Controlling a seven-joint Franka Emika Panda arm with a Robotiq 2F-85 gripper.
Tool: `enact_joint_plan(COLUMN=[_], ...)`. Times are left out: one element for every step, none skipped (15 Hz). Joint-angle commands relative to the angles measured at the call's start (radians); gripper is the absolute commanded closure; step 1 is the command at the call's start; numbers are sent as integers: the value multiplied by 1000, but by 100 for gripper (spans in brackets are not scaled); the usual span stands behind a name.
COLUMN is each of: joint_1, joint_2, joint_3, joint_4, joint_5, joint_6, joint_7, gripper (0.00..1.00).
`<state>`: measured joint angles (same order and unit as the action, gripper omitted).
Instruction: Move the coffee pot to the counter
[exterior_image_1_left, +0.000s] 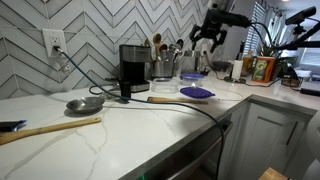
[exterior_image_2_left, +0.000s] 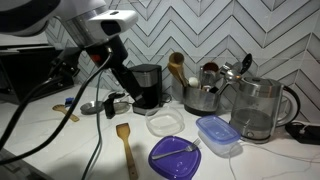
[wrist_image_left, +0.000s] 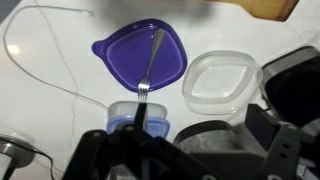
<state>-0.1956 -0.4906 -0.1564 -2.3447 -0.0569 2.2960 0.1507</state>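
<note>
A: Starting at the far side, a wooden spatula (exterior_image_1_left: 50, 128) and another wooden utensil (exterior_image_1_left: 85, 103) lie flat on the worktop (exterior_image_1_left: 120, 145). Any trouble there?

B: Only if the pot gets set down on them, since it would rock. The black cable (exterior_image_1_left: 180, 108) worries me more. It trails across the marble just in front of the coffee machine (exterior_image_1_left: 133, 62).

A: And the coffee pot (exterior_image_1_left: 132, 78)?

B: It seems to stand out of the machine, on the worktop beside the small metal pan. I judge a blind reach could clip the pan, or a lift made too soon could tip the pot.

A: What about the next thing along?

B: The utensil holder (exterior_image_1_left: 160, 66) stands just beside the machine, so a wide swing could tip it.

A: Then the purple lid (exterior_image_1_left: 196, 92)?

B: In the wrist view a fork (wrist_image_left: 150, 60) rests on it, with tubs nearby, so it's a poor landing spot.

A: And the end effector (exterior_image_1_left: 208, 35)?

B: It hangs high, well apart from the pot. The wrist view shows it (wrist_image_left: 190, 150) spread and empty
</note>
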Motion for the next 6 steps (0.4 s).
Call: enact_joint_plan(joint_1=[-29, -36, -36, -35, -35, -35], joint_2=[6, 9, 10, 10, 10, 10], joint_3=[16, 19, 20, 21, 22, 22], joint_4=[2, 3, 3, 4, 4, 5], joint_5=[-12, -16, -16, -16, -16, -16], joint_6=[13, 18, 18, 18, 18, 18], joint_7=[25, 31, 30, 30, 30, 31], gripper=[0, 0, 0, 0, 0, 0])
